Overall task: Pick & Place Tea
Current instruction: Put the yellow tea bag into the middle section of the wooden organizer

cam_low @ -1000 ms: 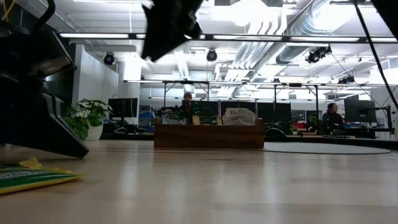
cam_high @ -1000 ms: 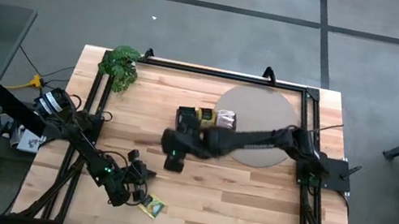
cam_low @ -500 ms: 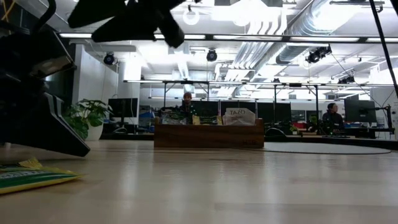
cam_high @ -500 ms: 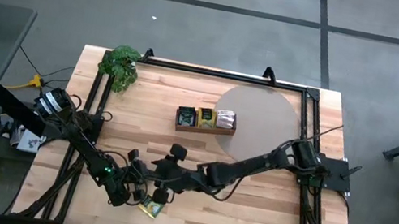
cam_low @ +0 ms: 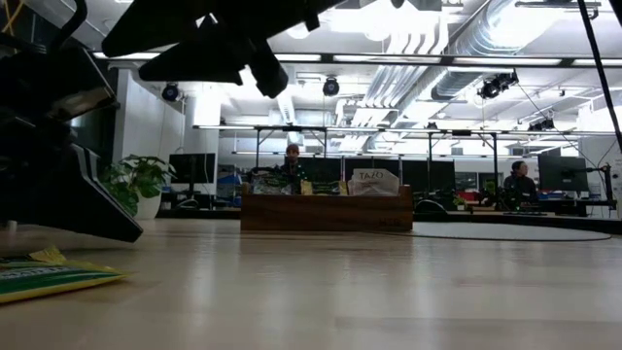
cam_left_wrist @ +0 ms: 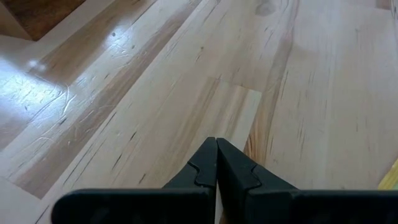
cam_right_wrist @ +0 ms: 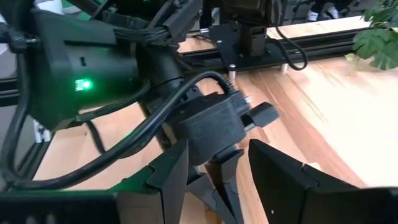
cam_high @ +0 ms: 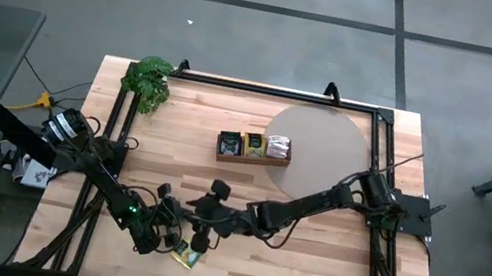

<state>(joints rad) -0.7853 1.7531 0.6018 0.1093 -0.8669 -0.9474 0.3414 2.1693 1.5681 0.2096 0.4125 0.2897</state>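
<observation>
One yellow-green tea sachet point(cam_high: 188, 256) lies flat on the wood near the table's near edge; the low view shows it as the sachet point(cam_low: 49, 279) at far left. More sachets point(cam_high: 252, 142) stand in the brown wooden tray point(cam_high: 250, 158) at mid-table. My right gripper point(cam_high: 199, 234) hangs open in the air just beyond the lone sachet, facing the left arm's wrist point(cam_right_wrist: 211, 121); it is the right gripper point(cam_right_wrist: 217, 168) in its own view. My left gripper point(cam_left_wrist: 216, 163) is shut, low over bare wood right beside the sachet, a corner of which point(cam_left_wrist: 392, 180) shows.
A leafy plant point(cam_high: 149, 80) sits at the far left corner. A round grey mat point(cam_high: 328, 132) lies right of the tray. Black frame rails point(cam_high: 265, 89) run along the far and side edges. The two arms crowd together at the near left; bare wood lies to the near right.
My right arm has swung from over the tray toward the near left edge, stretched out and come down a little, ending close to the left gripper and the lone sachet. Most of that travel came first; lately it has only crept. The sachet has stayed put.
</observation>
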